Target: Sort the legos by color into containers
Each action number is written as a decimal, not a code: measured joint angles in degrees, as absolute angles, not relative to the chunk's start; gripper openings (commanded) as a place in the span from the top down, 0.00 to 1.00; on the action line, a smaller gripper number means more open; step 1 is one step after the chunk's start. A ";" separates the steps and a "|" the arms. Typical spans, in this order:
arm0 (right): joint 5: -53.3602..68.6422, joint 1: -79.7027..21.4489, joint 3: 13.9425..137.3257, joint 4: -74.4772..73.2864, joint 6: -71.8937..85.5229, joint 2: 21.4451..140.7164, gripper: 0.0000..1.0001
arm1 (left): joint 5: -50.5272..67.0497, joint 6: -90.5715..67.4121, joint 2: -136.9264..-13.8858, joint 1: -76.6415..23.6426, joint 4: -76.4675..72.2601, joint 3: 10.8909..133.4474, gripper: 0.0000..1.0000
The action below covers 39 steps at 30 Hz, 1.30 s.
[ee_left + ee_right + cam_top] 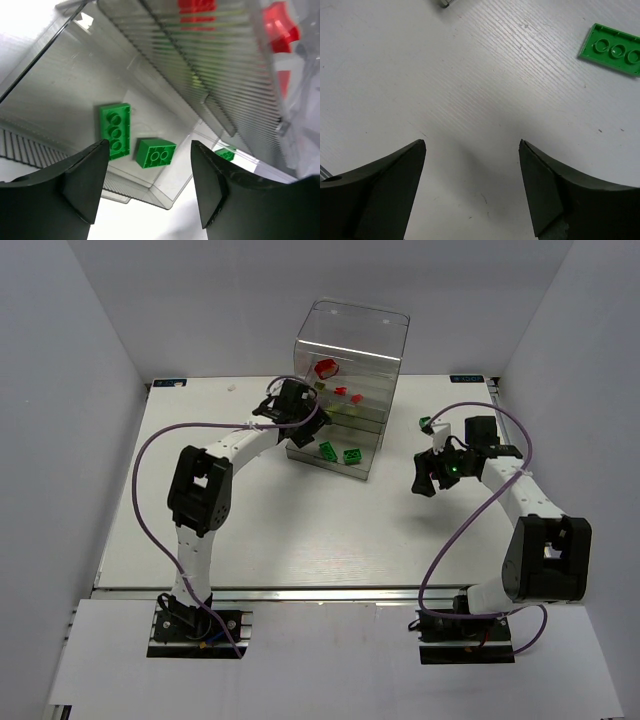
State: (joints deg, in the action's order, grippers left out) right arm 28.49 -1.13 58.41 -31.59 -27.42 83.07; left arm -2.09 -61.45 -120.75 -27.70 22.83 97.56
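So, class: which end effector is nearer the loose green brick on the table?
Right. The right end effector is close to the green brick, which lies just ahead of it and off to one side. The left end effector is far off, at the clear box.

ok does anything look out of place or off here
One flat green brick lies alone on the table, to the right of the clear container. The other bricks in view sit inside it on the shelves, so this one looks unsorted. Nothing looks spilled, tipped or damaged.
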 measured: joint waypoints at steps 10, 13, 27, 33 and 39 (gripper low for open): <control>24.14 -1.13 77.01 -33.58 -28.67 98.24 0.25 | 4.23 -56.25 -115.07 -27.22 15.31 92.20 0.88; 26.79 -0.97 86.83 -36.21 -35.38 105.41 0.23 | 7.29 -51.53 -105.97 -27.22 11.97 84.34 0.67; 28.08 -0.86 114.52 -68.66 -106.63 125.82 0.16 | 8.25 -41.95 -61.47 -26.94 11.20 49.10 0.22; 23.07 -0.86 116.22 -70.96 -111.26 131.35 0.19 | 4.58 -43.16 -53.98 -26.94 15.42 43.97 0.22; 20.23 -0.86 116.03 -71.11 -112.29 132.05 0.21 | 3.16 -44.64 -52.47 -26.94 16.43 42.37 0.22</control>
State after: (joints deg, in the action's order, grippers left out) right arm 20.23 -0.86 116.03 -71.11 -112.29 132.05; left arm 3.16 -44.64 -52.47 -26.94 16.43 42.37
